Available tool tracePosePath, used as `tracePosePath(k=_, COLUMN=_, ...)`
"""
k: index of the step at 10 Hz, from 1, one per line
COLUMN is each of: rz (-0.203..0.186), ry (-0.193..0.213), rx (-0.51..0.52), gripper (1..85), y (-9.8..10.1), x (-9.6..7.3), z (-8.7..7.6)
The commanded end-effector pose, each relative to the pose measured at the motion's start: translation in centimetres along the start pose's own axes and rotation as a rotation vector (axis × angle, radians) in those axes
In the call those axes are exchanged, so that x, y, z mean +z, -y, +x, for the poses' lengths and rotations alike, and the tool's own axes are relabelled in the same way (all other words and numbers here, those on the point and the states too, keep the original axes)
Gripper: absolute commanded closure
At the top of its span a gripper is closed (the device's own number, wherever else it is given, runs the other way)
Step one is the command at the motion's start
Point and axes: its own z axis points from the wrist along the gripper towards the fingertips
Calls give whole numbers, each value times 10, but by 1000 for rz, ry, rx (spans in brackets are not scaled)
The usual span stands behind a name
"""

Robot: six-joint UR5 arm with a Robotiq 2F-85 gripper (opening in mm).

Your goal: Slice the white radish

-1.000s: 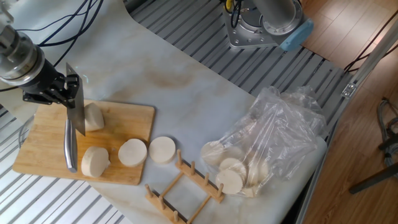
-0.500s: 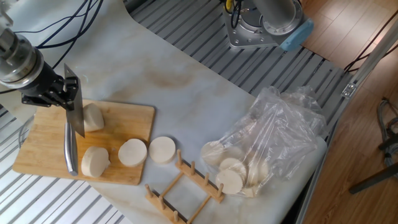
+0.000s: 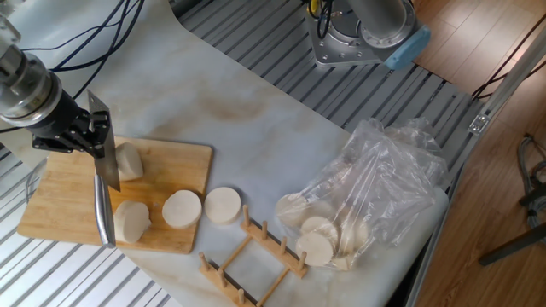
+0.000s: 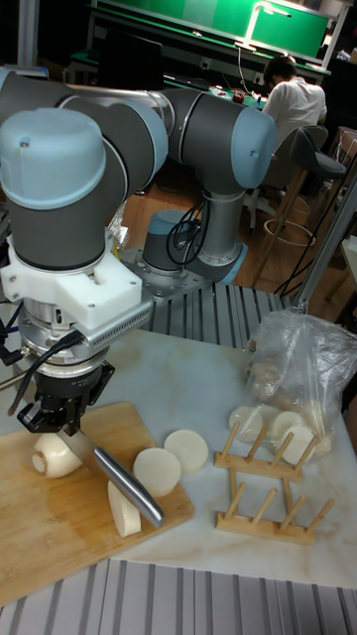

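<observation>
This looks like a robotics lab: a UR5 arm (image 4: 119, 149) is bolted to a slatted metal bench (image 3: 256, 51) trailing black cables (image 3: 85, 34), and behind it a person (image 4: 293, 99) sits at what seems a green-lit workbench (image 4: 198, 25).

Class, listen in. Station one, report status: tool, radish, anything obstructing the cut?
Tool shut on knife. White radish on cutting board, blade above it, three slices off. Nothing blocking.
</observation>
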Motion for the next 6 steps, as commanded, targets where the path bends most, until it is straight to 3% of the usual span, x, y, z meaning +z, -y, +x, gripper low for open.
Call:
tracePosePath(k=1, rz=-1, ry=24, rx=-1, gripper=843, y=-1, x=-1, z=-6)
tracePosePath(k=6, rz=12, ry=-43, rx=8, gripper=843, y=0, x=0, z=20)
